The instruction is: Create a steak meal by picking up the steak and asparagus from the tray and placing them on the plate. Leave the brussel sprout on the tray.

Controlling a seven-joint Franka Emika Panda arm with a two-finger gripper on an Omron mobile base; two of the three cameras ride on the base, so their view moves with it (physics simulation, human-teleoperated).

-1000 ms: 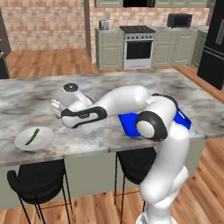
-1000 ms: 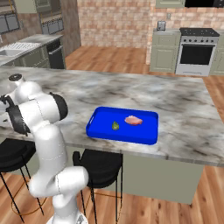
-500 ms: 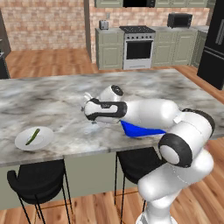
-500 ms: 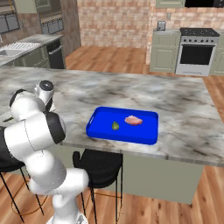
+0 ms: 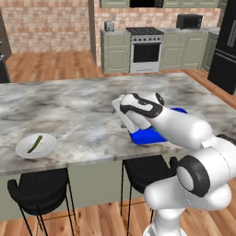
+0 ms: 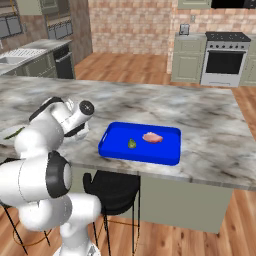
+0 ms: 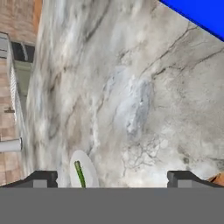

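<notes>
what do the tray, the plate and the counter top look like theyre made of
Tray: probably plastic, an even bright blue with a smooth moulded rim.
Plate: plain smooth white, ceramic or plastic; the look leaves it open.
Counter top: looks like polished marble or similar stone, grey and white with cloudy veins.

Both base views look forward and down over the marble worktop (image 5: 83, 110) from behind, sharing the blue tray (image 6: 112, 147). The hand view skims low across the worktop toward the plate (image 7: 89, 173).
</notes>
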